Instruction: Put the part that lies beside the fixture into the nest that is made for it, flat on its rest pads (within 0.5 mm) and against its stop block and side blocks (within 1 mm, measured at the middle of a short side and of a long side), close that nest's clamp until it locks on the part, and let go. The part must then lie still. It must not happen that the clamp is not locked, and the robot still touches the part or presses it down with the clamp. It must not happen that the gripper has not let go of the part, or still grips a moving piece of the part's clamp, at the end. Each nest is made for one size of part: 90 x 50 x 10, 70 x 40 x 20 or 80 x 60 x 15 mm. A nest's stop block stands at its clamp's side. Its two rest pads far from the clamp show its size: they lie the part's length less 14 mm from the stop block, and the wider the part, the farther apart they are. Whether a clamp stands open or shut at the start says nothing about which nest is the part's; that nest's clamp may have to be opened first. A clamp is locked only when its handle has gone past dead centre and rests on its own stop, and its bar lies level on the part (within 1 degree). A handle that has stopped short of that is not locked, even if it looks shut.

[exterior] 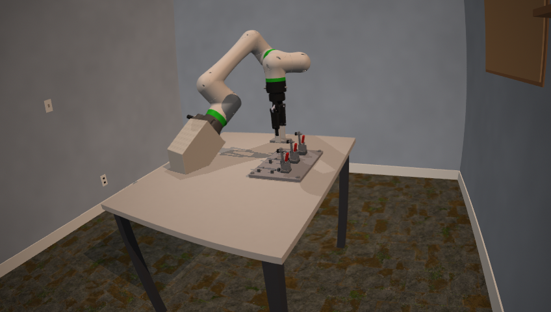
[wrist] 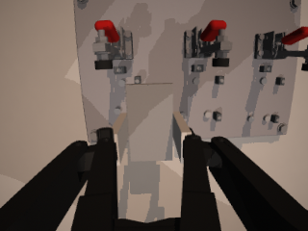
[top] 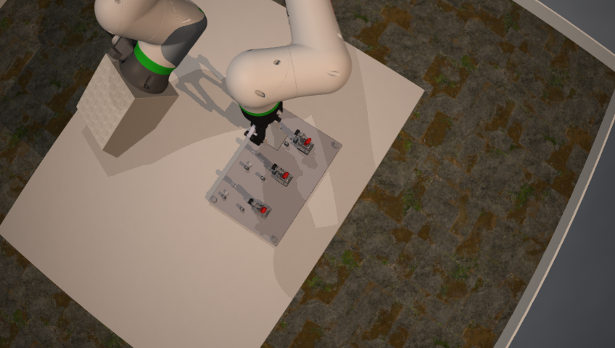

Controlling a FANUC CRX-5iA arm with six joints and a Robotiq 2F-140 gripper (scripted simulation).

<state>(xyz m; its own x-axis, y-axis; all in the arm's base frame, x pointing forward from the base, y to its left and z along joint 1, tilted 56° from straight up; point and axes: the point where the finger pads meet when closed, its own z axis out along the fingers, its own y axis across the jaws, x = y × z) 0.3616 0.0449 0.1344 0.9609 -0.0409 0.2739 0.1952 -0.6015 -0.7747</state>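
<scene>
Part [wrist: 149,118]: flat pale grey-beige rect. block, plain faces, no marks; long axis runs away from the wrist cam. Held above the fixture, not resting on it.
Gripper [wrist: 149,138]: black two-finger; closed on the part across its short width, pads on both long sides. Points straight down in ext. view [exterior: 277,133].
Fingers: left and right each flat vs. a long edge of part; near end of part sits betw. them, far end sticks out ahead.
Part vs. fixture: hangs over the plate's end nearest the arm base, just short of the 1st clamp; top view shows it as a pale patch [top: 281,137] beside the wrist.
Fixture plate [wrist: 161,13]: grey rect. plate w/ corner bolts, below and ahead of gripper; 3 nests side by side.
Nest under part: clamp [wrist: 110,38] w/ red handle ahead and to the left of gripper; nest holds nothing yet, pads partly hidden by part.
Middle nest: to gripper's right; clamp [wrist: 208,38], red handle up; small pads and blocks only, no part in it.
Far nest: further right; clamp [wrist: 283,41], red handle tilted to edge of view; no part in it.
Clamps' state: all 3 handles stand up in ext. view [exterior: 294,147]; locked or not, can't tell.
Table [exterior: 216,216]: beige top, carries plate + arm pedestal [exterior: 181,152].
</scene>
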